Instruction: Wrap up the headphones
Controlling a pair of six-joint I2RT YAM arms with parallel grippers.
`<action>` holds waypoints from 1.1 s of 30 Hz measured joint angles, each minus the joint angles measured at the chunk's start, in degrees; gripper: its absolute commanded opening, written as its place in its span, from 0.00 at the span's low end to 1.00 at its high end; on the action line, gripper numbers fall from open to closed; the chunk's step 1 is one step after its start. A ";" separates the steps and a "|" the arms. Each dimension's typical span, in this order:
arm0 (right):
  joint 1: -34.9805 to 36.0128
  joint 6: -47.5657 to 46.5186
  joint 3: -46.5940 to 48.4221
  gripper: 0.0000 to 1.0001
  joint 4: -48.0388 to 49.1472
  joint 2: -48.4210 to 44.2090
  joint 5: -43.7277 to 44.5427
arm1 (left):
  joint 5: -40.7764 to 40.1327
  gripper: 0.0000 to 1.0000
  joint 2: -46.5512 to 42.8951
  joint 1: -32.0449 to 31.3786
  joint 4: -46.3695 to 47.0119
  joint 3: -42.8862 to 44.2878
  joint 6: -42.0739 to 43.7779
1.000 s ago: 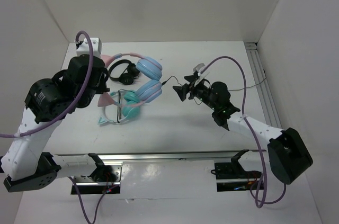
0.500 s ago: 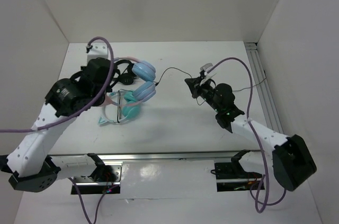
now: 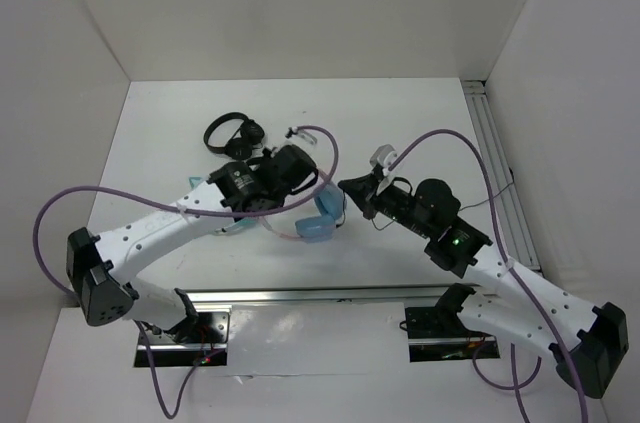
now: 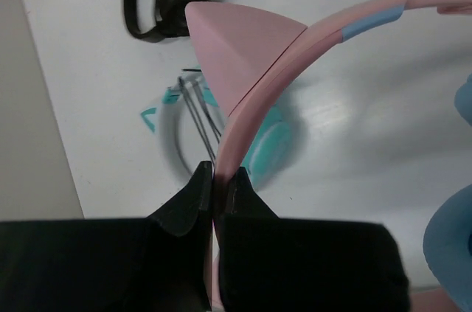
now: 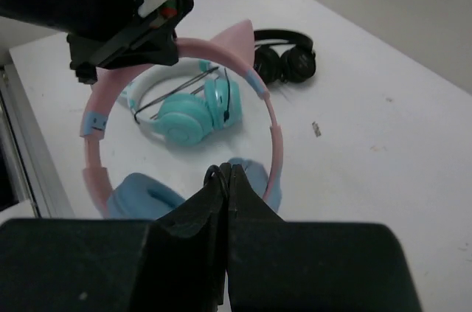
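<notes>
Top external view, mid-frame: finds the headphones between the two arms, blue cups lowest. Clamps the pink headband in the left hand, just below the cat ear. Pinches the thin black cable in the right hand, tips pressed together (only a small loop showing). Leaves the teal pair and black pair on the counter, upper left.
</notes>
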 measured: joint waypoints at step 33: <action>6.14 -3.98 0.13 0.48 -0.81 11.47 4.04 | 21.92 0.00 -27.65 -17.53 11.06 -10.64 16.61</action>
